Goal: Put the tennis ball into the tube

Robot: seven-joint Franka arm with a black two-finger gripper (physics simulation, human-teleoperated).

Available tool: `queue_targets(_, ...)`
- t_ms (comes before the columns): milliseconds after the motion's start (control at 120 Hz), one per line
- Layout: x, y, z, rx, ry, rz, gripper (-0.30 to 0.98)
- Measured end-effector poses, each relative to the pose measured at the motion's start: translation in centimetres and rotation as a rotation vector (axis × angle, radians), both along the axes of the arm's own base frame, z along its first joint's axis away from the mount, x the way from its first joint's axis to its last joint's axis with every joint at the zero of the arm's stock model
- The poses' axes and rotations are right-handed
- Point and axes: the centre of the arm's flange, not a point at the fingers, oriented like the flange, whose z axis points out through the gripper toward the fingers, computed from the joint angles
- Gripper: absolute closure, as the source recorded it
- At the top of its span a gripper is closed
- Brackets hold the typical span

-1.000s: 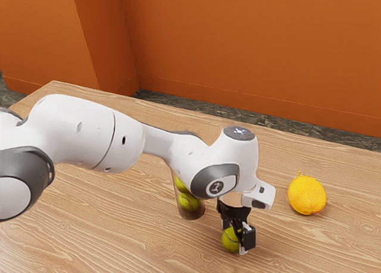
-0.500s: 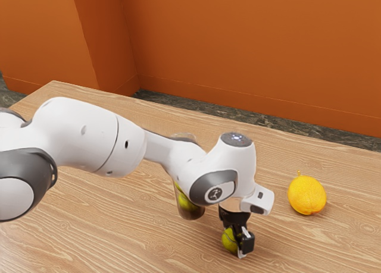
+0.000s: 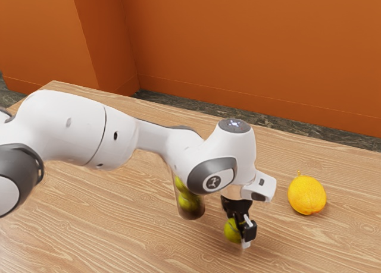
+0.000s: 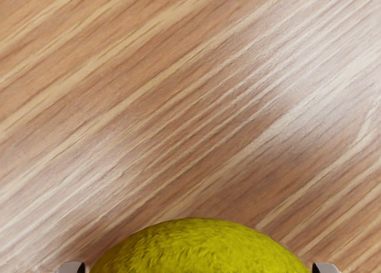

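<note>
— Got hold of the ball (image 3: 231, 231)?
— Yes, gripping it from two sides with the hand (image 3: 240, 232), near the tube (image 3: 193, 215).
— Likely to slip?
— Probably not: light, fuzzy, springy, hard to break. Best held across its widest part, squeezing moderately to avoid bulging at entry. Leave the underside free for the tube.

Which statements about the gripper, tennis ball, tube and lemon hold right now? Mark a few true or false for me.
1. The gripper is shut on the tennis ball. True.
2. The tube is empty. False: yellow-green balls show in it.
3. The lemon rests on the table, apart from the tube. True.
4. The held ball is inside the tube. False: it is outside, toward the exterior view's right.
</note>
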Motion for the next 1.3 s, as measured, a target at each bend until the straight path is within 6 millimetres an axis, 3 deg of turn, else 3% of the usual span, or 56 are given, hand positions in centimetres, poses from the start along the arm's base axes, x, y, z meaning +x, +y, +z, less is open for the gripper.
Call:
queue_targets(75,0.0,0.0,2.8,-0.005,-0.025,-0.005,0.35)
queue_targets(308,0.2,0.4,14.3,-0.019,-0.12,-0.016,0.36)
queue_targets(383,0.5,2.0,17.2,-0.012,-0.133,0.006,0.36)
queue_targets(683,0.1,8.7,25.0,0.019,-0.157,0.088,0.35)
queue_targets(808,0.4,12.2,26.2,0.036,-0.154,0.132,0.35)
queue_targets(1067,2.1,18.1,24.6,0.071,-0.11,0.198,0.35)
queue_targets(1158,2.6,18.4,23.4,0.081,-0.094,0.195,0.35)
queue_targets(1300,2.3,16.4,22.8,0.083,-0.092,0.146,0.35)
